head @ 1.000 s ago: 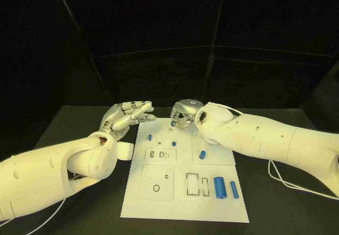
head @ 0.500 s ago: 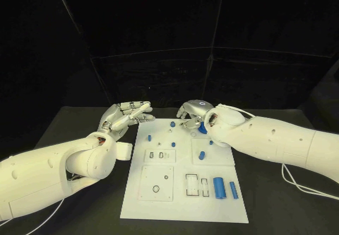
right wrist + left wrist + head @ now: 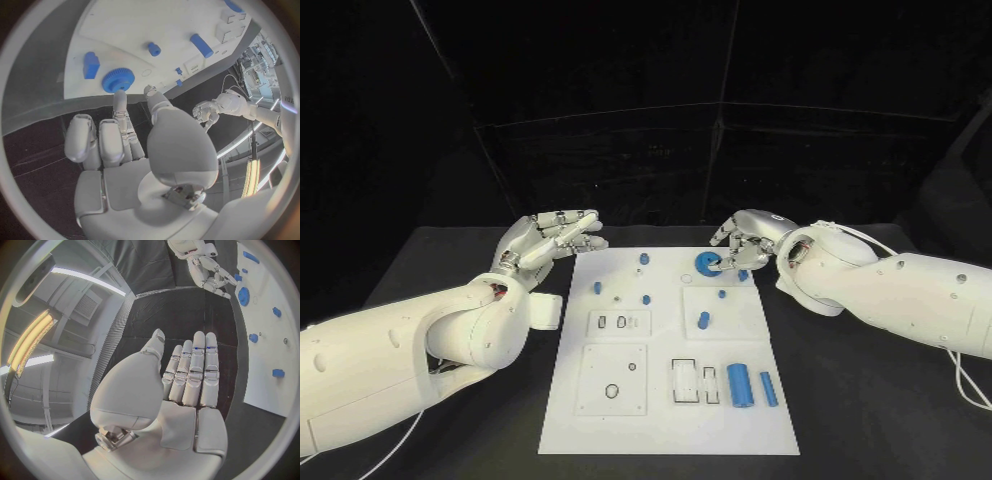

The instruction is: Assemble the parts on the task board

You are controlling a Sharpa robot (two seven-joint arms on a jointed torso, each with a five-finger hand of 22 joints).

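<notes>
The white rectangular task board [image 3: 678, 340] lay in the middle of the black table [image 3: 877, 420]. The silver right hand [image 3: 744, 240] was at the far right corner of the board, and its fingertips [image 3: 721, 262] were beside a round blue gear-shaped part [image 3: 708, 265] that sat on the board. In the right wrist view the fingers were clearly bent and pointed toward this part [image 3: 118, 79], but I cannot tell if they touched it; the hand had hold of nothing that I could see.

The silver left hand [image 3: 548, 238] was raised beside the far left corner of the board. Its fingers were nearly straight and close together, and it held nothing; the left wrist view showed the empty palm [image 3: 178, 405].

Several small blue pegs [image 3: 646, 298] stood on the far half of the board. Two blue cylinders [image 3: 740, 384] lay side by side at the near right part of the board.
</notes>
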